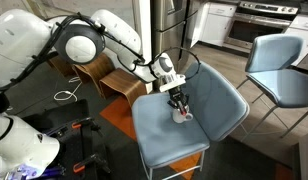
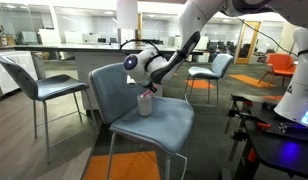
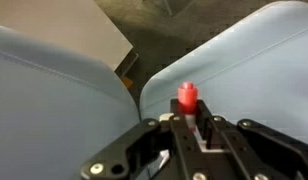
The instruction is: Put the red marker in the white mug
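Marker (image 3: 187, 97) is being held at a slant over the mug (image 2: 145, 104) by the gripper (image 2: 147, 89), closed on it, for dropping.

No text, label, brand, number or sign showing legibly in any view, every surface appearing plain or blurred

Your red marker (image 3: 187, 96) is held at a slant, its rounded red end facing the wrist camera, pinched in the gripper (image 3: 190, 118). In both exterior views it shows as a small red stick right at the rim of the white mug (image 2: 145, 105). The mug sits upright on the blue chair seat (image 2: 172, 122), small and plain; you cannot tell whether the marker's lower end is inside it
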You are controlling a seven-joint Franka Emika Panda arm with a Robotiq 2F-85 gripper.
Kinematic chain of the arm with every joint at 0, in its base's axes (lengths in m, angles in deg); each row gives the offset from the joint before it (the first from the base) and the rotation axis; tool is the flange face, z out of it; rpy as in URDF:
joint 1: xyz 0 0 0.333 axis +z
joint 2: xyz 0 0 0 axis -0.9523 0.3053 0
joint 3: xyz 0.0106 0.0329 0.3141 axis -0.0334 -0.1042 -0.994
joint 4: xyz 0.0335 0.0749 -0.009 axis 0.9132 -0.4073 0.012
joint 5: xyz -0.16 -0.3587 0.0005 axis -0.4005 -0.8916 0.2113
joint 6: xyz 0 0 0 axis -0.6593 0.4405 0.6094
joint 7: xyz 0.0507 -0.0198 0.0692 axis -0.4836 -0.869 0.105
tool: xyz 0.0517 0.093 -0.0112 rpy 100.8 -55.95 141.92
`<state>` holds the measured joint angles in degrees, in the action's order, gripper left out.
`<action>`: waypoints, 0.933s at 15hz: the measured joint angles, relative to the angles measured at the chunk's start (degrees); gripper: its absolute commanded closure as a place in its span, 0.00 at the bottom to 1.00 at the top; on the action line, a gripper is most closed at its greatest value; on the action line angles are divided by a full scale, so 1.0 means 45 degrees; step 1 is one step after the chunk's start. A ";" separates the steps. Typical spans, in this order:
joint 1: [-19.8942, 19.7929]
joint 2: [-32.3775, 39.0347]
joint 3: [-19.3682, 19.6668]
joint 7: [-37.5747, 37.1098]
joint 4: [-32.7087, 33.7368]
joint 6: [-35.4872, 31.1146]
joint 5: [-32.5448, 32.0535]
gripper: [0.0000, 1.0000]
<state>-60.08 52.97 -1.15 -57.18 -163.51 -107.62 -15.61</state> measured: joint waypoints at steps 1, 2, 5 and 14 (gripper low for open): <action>0.0016 0.0115 0.0000 0.0000 0.0170 0.0062 -0.0029 0.48; 0.0021 0.0194 -0.0003 0.0000 0.0307 0.0128 -0.0032 0.41; -0.0093 0.0204 -0.0084 0.0004 0.0651 0.0248 0.0251 0.19; -0.1539 -0.2314 -0.1395 0.0328 -0.0164 0.0528 0.5643 0.00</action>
<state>-67.01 42.56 -7.43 -55.70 -164.25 -105.25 9.79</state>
